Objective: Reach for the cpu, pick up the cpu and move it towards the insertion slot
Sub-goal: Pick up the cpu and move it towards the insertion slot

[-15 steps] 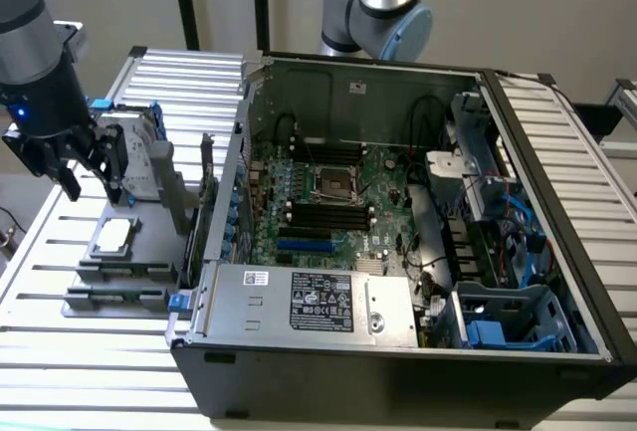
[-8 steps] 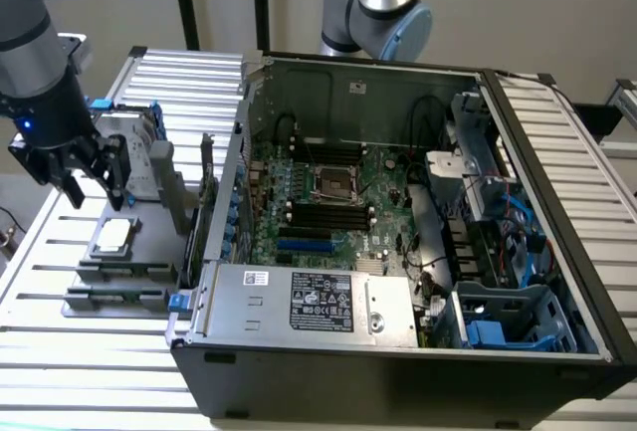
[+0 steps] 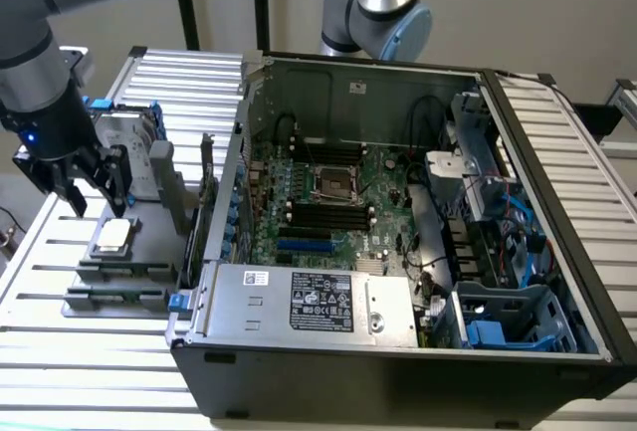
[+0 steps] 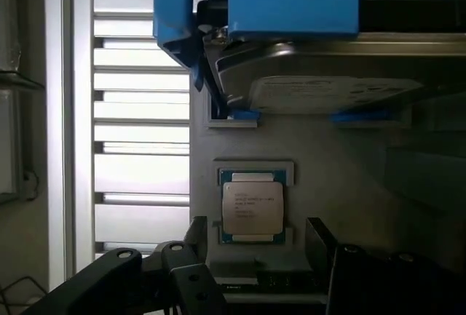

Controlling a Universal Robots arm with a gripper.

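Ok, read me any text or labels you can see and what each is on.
No text can be read.
cpu: printed lines on its metal top, too small to read.
power supply label: print too small to read.
hard drive sticker: print too faint to read.

Robot lab: open PC case (image 3: 398, 376) on slatted alu bench (image 3: 90, 376).

I saw a slatted metal table (image 3: 90, 351) filling the lower left of the exterior view and running on beneath everything else. Directly on it sat a grey fixture tray (image 3: 149, 242) at the left of the frame and, just beside it, an open black computer case (image 3: 398, 376) spanning centre and right.
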